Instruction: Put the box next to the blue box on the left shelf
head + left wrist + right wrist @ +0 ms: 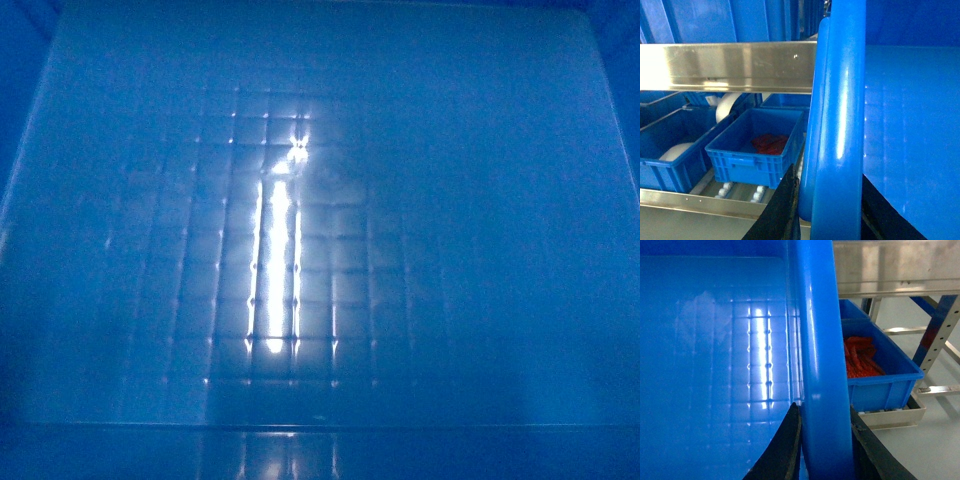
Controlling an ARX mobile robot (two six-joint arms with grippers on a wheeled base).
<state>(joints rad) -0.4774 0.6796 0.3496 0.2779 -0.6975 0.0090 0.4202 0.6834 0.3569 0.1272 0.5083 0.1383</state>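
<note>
**Crate clamped by its rim on both sides, in front of the shelving**

The left gripper [827, 212] has its dark fingers [782, 210] closed on the rim of the box [910, 125], one finger on each face of the wall. Beyond it, a steel shelf rail [725, 65] crosses above a smaller blue bin [752, 150] holding something red. The head view is filled by the box's grid-patterned floor [300, 250], streaked with glare. The right gripper [825, 450] pinches the opposite rim likewise, with another blue bin [880, 375] of red items just beyond
</note>
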